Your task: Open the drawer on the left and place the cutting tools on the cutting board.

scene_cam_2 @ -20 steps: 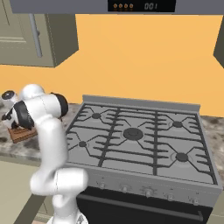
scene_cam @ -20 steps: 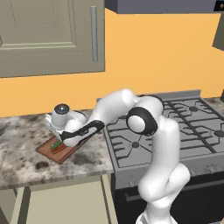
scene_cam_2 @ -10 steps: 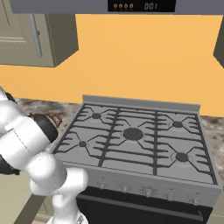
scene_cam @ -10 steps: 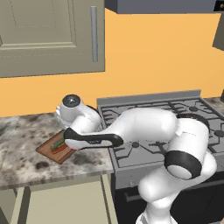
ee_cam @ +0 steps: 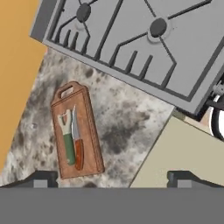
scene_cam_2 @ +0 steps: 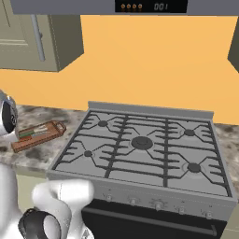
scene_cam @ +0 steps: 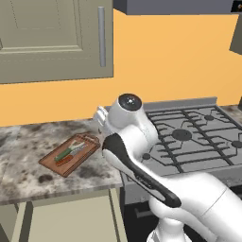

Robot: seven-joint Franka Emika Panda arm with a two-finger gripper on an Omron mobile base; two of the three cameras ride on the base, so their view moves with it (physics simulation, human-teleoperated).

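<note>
The arm stands raised above the granite counter [scene_cam: 28, 175] beside the stove [scene_cam_2: 140, 144], its gripper [ee_cam: 113, 177] looking down on the worktop with the fingers [ee_cam: 41, 177] spread wide apart, holding and touching nothing. The cutting board [ee_cam: 76, 131] lies on the counter near the stove's left edge, well below the fingers. On it, side by side, rest the green-handled tool [ee_cam: 68, 140] and the reddish-brown-handled knife [ee_cam: 78, 146].

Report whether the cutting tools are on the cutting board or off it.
On it. The green-handled tool and the reddish-brown-handled tool lie side by side on the cutting board, within its rim.
</note>
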